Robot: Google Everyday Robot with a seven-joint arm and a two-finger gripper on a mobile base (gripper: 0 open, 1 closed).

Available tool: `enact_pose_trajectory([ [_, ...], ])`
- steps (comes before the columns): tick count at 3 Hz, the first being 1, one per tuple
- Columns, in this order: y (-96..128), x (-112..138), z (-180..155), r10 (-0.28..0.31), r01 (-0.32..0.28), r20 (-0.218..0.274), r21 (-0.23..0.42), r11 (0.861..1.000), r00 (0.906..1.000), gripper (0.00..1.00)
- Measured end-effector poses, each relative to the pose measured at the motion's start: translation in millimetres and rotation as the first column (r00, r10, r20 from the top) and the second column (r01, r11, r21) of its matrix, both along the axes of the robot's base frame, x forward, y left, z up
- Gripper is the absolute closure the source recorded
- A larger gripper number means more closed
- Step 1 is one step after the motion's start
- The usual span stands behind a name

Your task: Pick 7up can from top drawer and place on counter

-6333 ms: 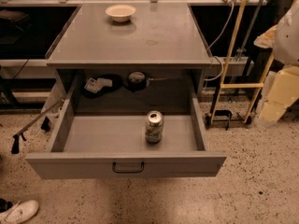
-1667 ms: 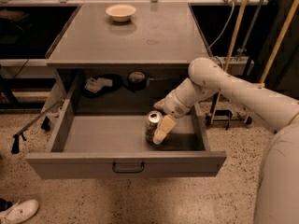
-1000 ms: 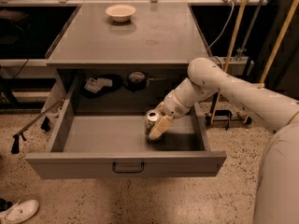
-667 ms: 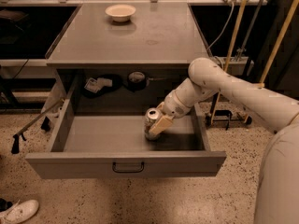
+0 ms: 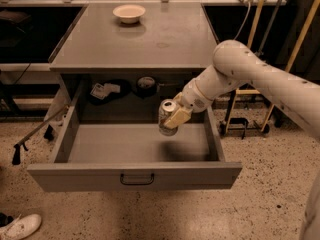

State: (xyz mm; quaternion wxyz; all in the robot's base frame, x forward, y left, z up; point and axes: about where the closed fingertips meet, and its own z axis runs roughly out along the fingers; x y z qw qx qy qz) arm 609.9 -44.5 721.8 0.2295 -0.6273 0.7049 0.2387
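The 7up can [image 5: 166, 116] is held in the air above the floor of the open top drawer [image 5: 135, 175], tilted a little, its silver top showing. My gripper [image 5: 173, 115] is shut on the can, with a cream finger [image 5: 176, 117] across its right side. The white arm reaches in from the right. The grey counter [image 5: 165, 36] lies above and behind the drawer; the can is below its front edge.
A shallow cream bowl [image 5: 129, 12] stands at the back left of the counter. Dark items [image 5: 146, 84] and a paper [image 5: 104, 89] lie in the back of the drawer. Yellow poles [image 5: 258, 14] stand at the right. A white shoe [image 5: 20, 227] is at the bottom left.
My gripper closed on the can on the drawer floor and has lifted it; the can now hangs above the drawer floor.
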Motion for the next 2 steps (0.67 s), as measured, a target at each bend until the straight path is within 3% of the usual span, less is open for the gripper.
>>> enact_pose_trajectory([
  [1,-10,1,85,-0.062,0.064,0.099,-0.023,0.998,0.9932,1.00],
  [2,-13,19,154,-0.122,0.130,0.154,-0.047,0.990,0.9805,1.00],
])
